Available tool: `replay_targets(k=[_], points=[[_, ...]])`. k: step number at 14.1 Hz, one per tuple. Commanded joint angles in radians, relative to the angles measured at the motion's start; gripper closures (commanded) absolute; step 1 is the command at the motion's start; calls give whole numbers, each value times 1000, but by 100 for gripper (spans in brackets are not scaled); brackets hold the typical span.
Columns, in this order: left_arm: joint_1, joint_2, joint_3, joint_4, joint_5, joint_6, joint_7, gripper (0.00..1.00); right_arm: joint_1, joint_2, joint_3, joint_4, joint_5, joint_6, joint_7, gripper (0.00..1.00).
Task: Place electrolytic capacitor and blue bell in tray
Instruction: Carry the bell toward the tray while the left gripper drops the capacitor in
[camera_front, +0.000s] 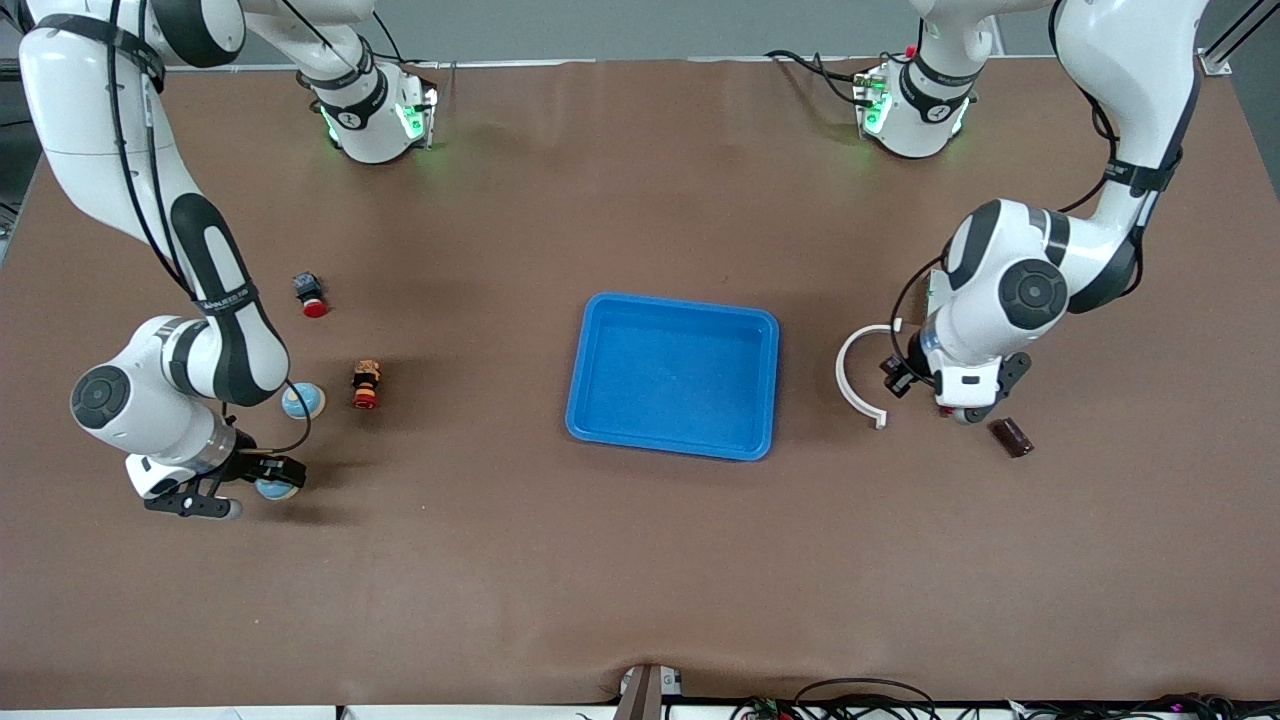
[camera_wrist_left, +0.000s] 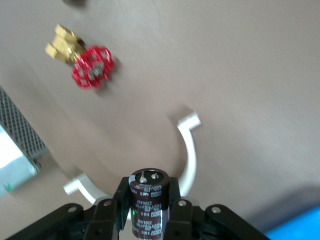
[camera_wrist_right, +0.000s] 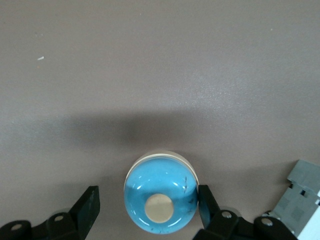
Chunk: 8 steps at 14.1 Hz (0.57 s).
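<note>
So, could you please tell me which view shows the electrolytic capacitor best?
The left wrist view: the electrolytic capacitor stands close up, clamped in the left pincer, printing visible. In the front view the arm hides it; the right wrist view does not show it.

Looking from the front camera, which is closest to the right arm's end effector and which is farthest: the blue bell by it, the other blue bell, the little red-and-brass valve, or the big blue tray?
From the right end effector:
1. Blue bell, between its fingers.
2. Other blue bell, just farther from the camera.
3. Tray, mid-table.
4. Valve, beyond the tray, under the left arm, farthest.
</note>
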Motion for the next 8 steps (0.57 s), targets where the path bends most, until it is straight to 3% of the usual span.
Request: replay_targets(k=[1, 2, 3, 6, 8], points=[[-9, 9, -73, 25, 21, -28, -123, 100, -1, 13, -3, 17, -24, -2, -25, 46], [-35, 20, -87, 38, 21, -28, -159, 100, -5, 13, -2, 17, -33, -6, -51, 90], [-70, 31, -87, 47, 21, -28, -205, 100, -5, 13, -2, 17, -32, -11, -50, 100], [-191, 62, -82, 67, 24, -22, -320, 100, 10, -10, -2, 21, -32, -51, -26, 100], [-225, 92, -82, 67, 55, -18, -341, 100, 53, -76, 0, 53, -32, -208, 84, 100]])
